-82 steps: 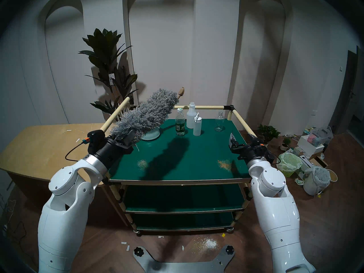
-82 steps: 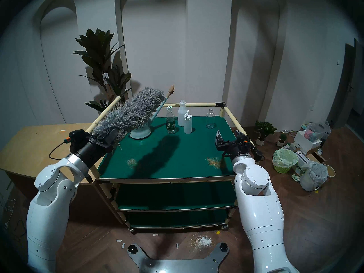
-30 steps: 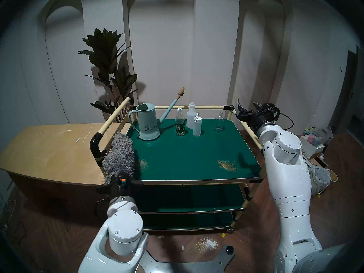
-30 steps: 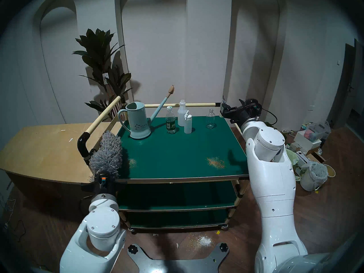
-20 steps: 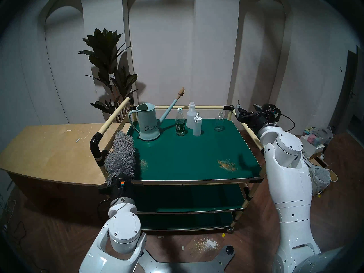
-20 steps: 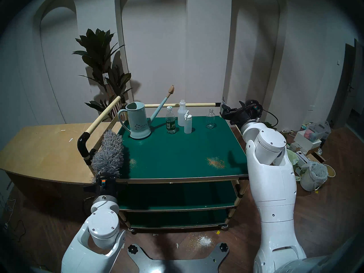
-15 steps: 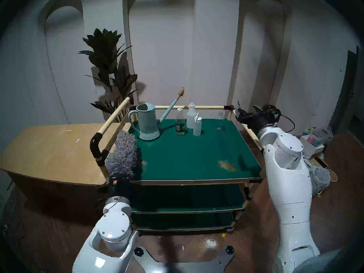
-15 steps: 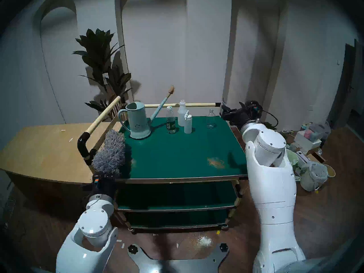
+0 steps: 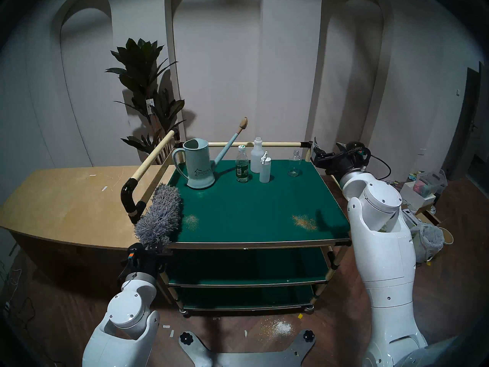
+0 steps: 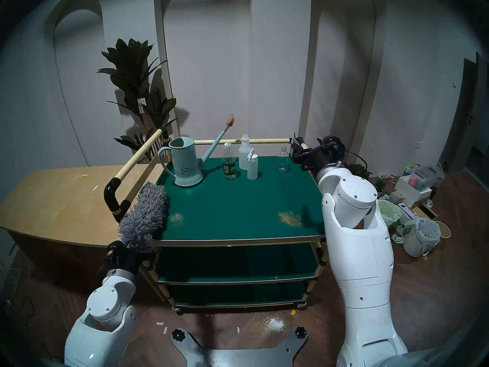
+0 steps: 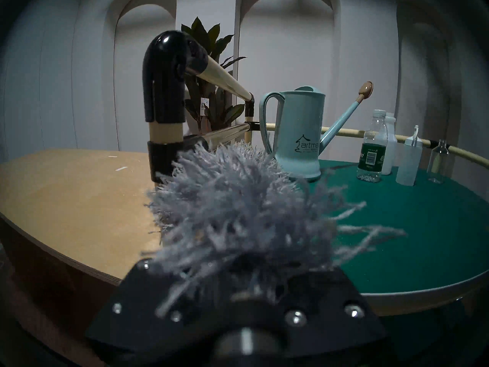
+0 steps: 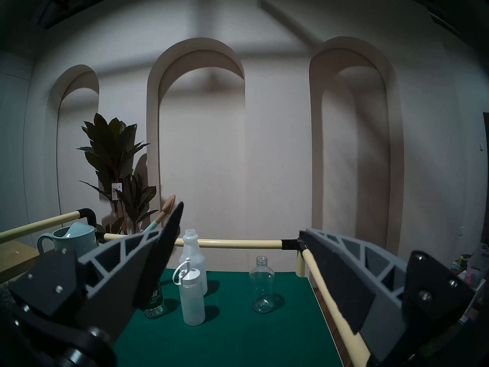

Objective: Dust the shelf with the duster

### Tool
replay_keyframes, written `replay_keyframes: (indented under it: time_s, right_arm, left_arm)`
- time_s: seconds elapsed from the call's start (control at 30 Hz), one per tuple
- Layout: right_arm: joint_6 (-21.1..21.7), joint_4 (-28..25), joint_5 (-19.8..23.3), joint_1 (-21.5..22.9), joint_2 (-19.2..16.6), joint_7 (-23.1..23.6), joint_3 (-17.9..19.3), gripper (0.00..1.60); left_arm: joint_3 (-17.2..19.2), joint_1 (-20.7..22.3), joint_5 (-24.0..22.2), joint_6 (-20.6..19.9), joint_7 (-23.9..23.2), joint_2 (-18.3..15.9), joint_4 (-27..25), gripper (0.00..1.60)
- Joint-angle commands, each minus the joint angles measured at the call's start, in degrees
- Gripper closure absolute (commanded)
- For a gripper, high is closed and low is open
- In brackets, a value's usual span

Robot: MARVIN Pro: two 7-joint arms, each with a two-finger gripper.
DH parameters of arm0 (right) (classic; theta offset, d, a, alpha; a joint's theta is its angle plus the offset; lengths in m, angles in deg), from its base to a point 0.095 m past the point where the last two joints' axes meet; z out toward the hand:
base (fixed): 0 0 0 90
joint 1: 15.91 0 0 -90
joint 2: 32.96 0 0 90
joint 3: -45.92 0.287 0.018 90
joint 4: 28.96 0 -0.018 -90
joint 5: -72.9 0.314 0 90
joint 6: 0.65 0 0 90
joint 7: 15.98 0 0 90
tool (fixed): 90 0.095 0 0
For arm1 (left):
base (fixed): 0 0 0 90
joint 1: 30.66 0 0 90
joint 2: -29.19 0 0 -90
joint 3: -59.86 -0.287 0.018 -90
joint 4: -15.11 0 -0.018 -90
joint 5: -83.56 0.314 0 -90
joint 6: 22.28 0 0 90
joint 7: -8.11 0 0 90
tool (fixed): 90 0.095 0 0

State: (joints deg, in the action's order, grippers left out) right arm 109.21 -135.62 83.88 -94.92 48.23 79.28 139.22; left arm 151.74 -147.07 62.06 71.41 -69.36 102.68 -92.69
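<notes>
The shaggy grey duster (image 9: 161, 215) is held at its near end by my left gripper (image 9: 154, 248), which is shut on it. It lies low along the front left edge of the shelf (image 9: 251, 199), tip pointing away from me. In the left wrist view the duster (image 11: 238, 213) fills the middle and hides the fingers. Two sandy dust patches lie on the shelf, one beside the duster (image 9: 191, 220) and one at the front right (image 9: 304, 222). My right gripper (image 9: 328, 148) is open and empty over the right rail near the back right corner (image 12: 240, 220).
At the back of the shelf stand a pale blue watering can (image 9: 198, 167), a water bottle (image 9: 242, 167), two white bottles (image 9: 265, 170) and a clear glass bottle (image 9: 294, 164). A wooden counter (image 9: 66, 199) adjoins on the left. A black rail elbow (image 9: 128, 197) stands beside the duster. Bins (image 9: 428, 239) clutter the floor on the right.
The duster came down from above the shelf to its left edge. In the last second my left arm drew back and left, uncovering the left dust patch. My right gripper had risen before that.
</notes>
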Motion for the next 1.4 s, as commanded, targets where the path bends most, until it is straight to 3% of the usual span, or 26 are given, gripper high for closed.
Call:
replay_keyframes:
  time_s: [0.0,0.4,0.93,1.0,1.37]
  right_arm:
    - [0.29,-2.47,-0.27,0.64,1.06,-1.06,-0.77,0.0]
    - [-0.37,-1.93,-1.35,1.22,1.31,-2.9,-1.24,0.0]
    - [-0.85,-0.78,-1.85,1.87,1.16,-3.59,-0.98,0.0]
    - [-0.8,-0.72,-1.72,1.97,1.11,-3.47,-0.8,0.0]
    - [-0.62,-0.32,-1.49,2.31,0.44,-2.79,0.34,0.0]
  left_arm:
    - [1.67,1.4,-4.56,2.46,-5.94,-2.05,1.08,1.6]
    - [0.02,6.25,-5.92,3.75,-9.89,-2.27,10.68,1.6]
    - [-2.13,7.73,-6.8,0.64,-11.49,-3.75,12.14,1.6]
    - [-2.04,7.93,-8.5,-2.06,-10.76,-3.06,11.76,1.6]
    - [-3.72,9.45,-7.22,-3.55,-9.99,-3.57,12.41,1.6]
